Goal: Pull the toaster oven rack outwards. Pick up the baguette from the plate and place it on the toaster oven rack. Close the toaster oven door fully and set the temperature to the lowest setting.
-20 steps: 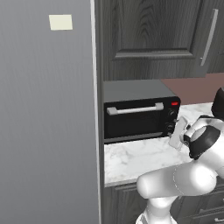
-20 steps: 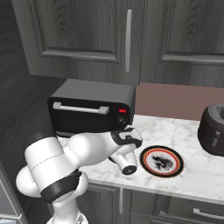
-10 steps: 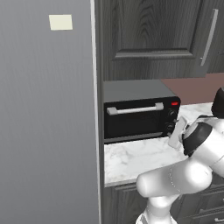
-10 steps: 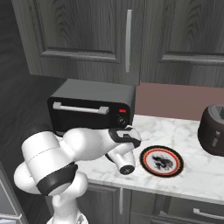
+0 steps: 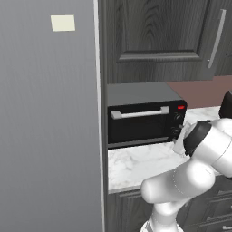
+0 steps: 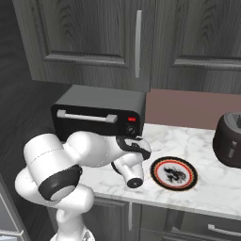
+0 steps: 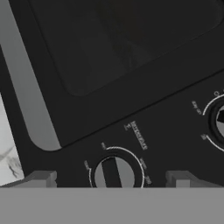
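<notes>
The toaster oven (image 5: 145, 113) (image 6: 96, 113) stands on the marble counter with its door (image 5: 136, 129) (image 7: 118, 43) shut and the silver bar handle (image 5: 140, 112) (image 6: 87, 116) up at the top edge. The rack and the baguette are hidden. My gripper (image 7: 113, 178) is open, right in front of the oven's control panel. In the hand view its two fingertips (image 7: 41, 177) stand on either side of one black knob (image 7: 116, 173). A second knob (image 7: 218, 122) shows at the right edge. The plate (image 6: 153, 172) lies to the right of my hand with nothing on it.
A large dark rounded toaster (image 6: 230, 139) (image 5: 226, 104) stands on the counter at the far right. A tall grey panel (image 5: 50, 113) rises just left of the oven. Dark wall cabinets (image 6: 136, 37) hang above it. My own arm (image 6: 84, 150) crosses in front of the counter edge.
The elbow and upper arm have swung a little. The hand has stayed at the oven's knobs and the gripper has stayed open.
</notes>
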